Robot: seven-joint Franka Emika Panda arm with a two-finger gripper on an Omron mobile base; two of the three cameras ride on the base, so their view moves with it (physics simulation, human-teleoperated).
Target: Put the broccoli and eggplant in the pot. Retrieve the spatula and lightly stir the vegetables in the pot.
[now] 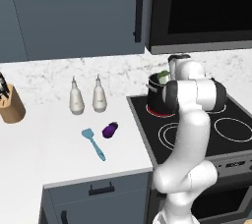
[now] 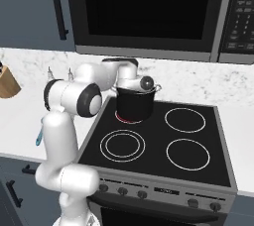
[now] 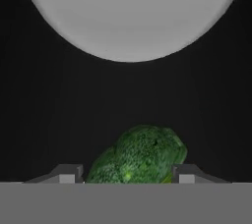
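Hanging over the pot (image 1: 158,96), the end effector (image 3: 129,175) has the broccoli (image 3: 139,155) between its two finger tips, which sit just beside the floret's sides; it looks clamped on it, though actual contact is hard to confirm. From the hand view the broccoli is a bumpy dark-green lump with brighter green flecks, its head turned toward the camera, and beyond it lie the pot's black inner wall and pale grey bottom. In the left base view a bit of light green shows at the pot's mouth under the wrist. The pot is a tall black cylinder with a silvery rim, standing on the red-glowing rear left burner of the stove (image 2: 193,141).

On the white counter (image 1: 49,139) left of the stove lies the eggplant (image 1: 110,129), small, glossy and purple. Just beside it, on its left and apart from it, lies the light-blue spatula (image 1: 93,143), blade toward the wall and thin handle toward the counter's front edge.
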